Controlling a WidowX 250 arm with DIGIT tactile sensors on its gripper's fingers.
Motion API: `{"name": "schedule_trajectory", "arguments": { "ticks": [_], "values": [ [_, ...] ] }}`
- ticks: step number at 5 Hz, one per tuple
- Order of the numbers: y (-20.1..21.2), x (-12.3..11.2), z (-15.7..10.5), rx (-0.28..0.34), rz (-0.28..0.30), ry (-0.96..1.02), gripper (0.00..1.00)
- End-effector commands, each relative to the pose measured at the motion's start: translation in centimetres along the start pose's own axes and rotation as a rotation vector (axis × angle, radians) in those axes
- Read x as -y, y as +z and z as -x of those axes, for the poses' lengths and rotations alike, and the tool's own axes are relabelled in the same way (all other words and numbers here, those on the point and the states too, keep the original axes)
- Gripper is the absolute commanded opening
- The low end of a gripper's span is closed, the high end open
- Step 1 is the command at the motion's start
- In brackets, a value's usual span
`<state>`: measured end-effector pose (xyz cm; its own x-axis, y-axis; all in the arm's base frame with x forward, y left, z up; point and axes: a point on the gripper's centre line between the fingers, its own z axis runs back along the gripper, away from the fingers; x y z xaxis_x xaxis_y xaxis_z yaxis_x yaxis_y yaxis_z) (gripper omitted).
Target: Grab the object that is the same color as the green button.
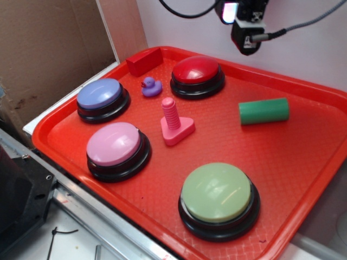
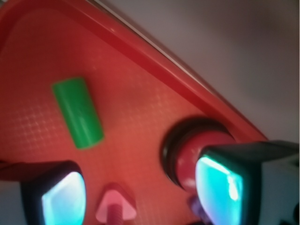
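Note:
A small solid green cylinder [image 1: 264, 111] lies on its side on the red tray [image 1: 303, 162], at the right back. It also shows in the wrist view [image 2: 78, 112], upper left. The pale green dome button [image 1: 217, 194] on a black base sits at the tray's front. My gripper [image 1: 246, 24] hangs high above the tray's back edge, between the red button and the cylinder, touching nothing. In the wrist view its two fingers [image 2: 220, 187] stand wide apart with nothing between them; the gripper [image 2: 140, 192] is open and empty.
A red dome button [image 1: 197, 73], a purple-blue one [image 1: 101, 96] and a pink one [image 1: 115, 145] stand on the tray. A pink screw on a triangular base [image 1: 174, 123], a small purple duck [image 1: 152, 86] and a red block [image 1: 144, 60] lie between them.

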<state>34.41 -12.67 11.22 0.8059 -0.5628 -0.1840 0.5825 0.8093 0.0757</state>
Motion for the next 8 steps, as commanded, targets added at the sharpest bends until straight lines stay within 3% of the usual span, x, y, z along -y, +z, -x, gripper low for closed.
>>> {"name": "schedule_trajectory", "arguments": {
  "ticks": [1,2,4,6,7,8],
  "values": [
    [-2.4,2.9,1.0,-0.003,0.026,-0.143,1.00],
    [-4.2,3.2,1.7,-0.014,0.051,-0.123,1.00],
    [-6.2,3.6,0.1,-0.014,0.072,-0.145,1.00],
    [-8.1,4.0,-0.9,-0.087,0.086,-0.213,1.00],
    [-8.3,4.1,-1.0,-0.090,0.091,-0.208,1.00],
    [-8.8,3.7,-0.7,-0.093,0.095,-0.159,0.00]
  ]
}}
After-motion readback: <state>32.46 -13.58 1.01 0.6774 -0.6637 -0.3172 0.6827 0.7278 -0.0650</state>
